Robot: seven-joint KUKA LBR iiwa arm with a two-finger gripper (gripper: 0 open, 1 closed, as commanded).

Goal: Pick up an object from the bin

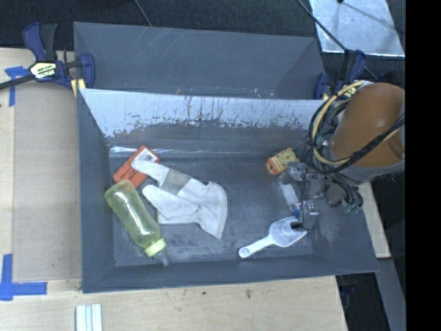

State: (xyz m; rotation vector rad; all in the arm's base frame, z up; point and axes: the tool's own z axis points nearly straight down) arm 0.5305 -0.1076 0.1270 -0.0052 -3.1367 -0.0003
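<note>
Noted claw (302, 216) low at right of grey bin (207, 61), over bowl of white plastic scoop (274, 238) lying near front right corner; cannot tell how far open or whether gripping; small tan block (281, 162) just behind, yellow-green bottle (134, 216), white cloth (189, 202), orange box (131, 171) heaped well left.

Grey bin (207, 67) — white scoop (272, 238), white cloth (196, 205), yellow-green bottle (134, 217), orange card (126, 173).

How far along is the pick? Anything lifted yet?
Done: the gripper is down at the bowl of the white scoop, front right of the bin. In hand: nothing visibly held; the scoop lies on the floor. Left: gripping it and lifting it out.
</note>
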